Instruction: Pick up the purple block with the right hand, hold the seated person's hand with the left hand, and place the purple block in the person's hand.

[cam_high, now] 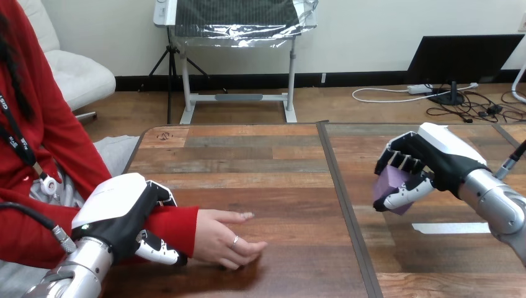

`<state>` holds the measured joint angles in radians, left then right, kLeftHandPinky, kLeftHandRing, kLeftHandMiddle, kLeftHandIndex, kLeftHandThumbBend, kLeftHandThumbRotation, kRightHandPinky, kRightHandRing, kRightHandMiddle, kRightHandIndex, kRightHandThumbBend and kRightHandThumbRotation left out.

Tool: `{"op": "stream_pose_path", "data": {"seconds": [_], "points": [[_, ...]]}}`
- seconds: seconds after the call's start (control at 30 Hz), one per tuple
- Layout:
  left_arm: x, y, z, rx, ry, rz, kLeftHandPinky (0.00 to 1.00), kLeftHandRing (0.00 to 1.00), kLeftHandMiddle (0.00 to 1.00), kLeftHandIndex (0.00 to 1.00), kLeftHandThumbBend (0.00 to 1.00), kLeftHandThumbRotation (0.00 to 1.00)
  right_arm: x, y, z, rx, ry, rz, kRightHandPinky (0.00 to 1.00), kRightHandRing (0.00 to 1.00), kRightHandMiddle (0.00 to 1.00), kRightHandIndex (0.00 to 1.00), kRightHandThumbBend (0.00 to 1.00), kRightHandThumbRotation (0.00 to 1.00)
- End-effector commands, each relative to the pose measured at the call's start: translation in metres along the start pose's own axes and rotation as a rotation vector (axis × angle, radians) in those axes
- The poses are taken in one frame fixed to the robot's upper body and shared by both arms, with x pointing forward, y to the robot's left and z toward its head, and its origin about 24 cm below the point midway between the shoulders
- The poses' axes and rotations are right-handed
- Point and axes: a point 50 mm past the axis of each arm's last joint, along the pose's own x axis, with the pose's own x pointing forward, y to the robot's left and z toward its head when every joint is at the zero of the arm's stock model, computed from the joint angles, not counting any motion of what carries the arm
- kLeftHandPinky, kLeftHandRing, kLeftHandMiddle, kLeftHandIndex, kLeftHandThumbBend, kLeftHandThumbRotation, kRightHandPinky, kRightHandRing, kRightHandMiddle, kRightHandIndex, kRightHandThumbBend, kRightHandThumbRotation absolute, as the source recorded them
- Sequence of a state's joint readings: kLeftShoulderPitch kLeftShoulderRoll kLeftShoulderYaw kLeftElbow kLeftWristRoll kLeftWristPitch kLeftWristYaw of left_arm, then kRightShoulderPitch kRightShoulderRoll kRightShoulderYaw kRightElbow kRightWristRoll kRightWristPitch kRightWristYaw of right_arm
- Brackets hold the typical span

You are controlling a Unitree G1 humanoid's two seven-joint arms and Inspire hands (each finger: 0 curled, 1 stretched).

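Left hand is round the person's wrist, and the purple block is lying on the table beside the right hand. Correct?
Not quite. The purple block is not lying on the table: the right hand holds it, fingers curled round it, as the head view shows. The left hand is round the person's wrist, as you said.

The desk (pixel 260 155) is a surface of wooden planks in mixed brown and grey tones. A dark seam (pixel 345 205) splits it, running from the far edge toward the near edge. On the left panel the person's hand (pixel 223 239) lies back up with fingers loosely bent, and its red sleeve (pixel 177 223) is held in the robot's left hand behind it. On the right panel lies a flat white strip (pixel 451 228).
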<state>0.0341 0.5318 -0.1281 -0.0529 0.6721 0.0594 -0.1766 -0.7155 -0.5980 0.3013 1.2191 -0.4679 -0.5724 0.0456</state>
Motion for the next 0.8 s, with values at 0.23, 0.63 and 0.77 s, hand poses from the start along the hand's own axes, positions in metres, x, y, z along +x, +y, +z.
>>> {"op": "stream_pose_path", "data": {"seconds": [0.23,0.63,0.77], "points": [[-0.001,0.069,0.042,-0.012,-0.206,0.316,0.24,0.30,0.40,0.41,0.82,0.00,0.019,-0.038,0.048,0.049,-0.195,-0.140,0.47,0.45,0.49,0.49,0.75,0.00],[-0.002,0.077,0.047,-0.018,-0.235,0.344,0.28,0.34,0.41,0.41,0.84,0.00,0.021,-0.034,0.061,0.072,-0.269,-0.148,0.46,0.44,0.48,0.48,0.76,0.00],[-0.001,0.079,0.048,-0.020,-0.236,0.346,0.28,0.34,0.41,0.41,0.83,0.00,0.021,-0.032,0.066,0.081,-0.292,-0.149,0.45,0.44,0.47,0.47,0.76,0.00]]}}
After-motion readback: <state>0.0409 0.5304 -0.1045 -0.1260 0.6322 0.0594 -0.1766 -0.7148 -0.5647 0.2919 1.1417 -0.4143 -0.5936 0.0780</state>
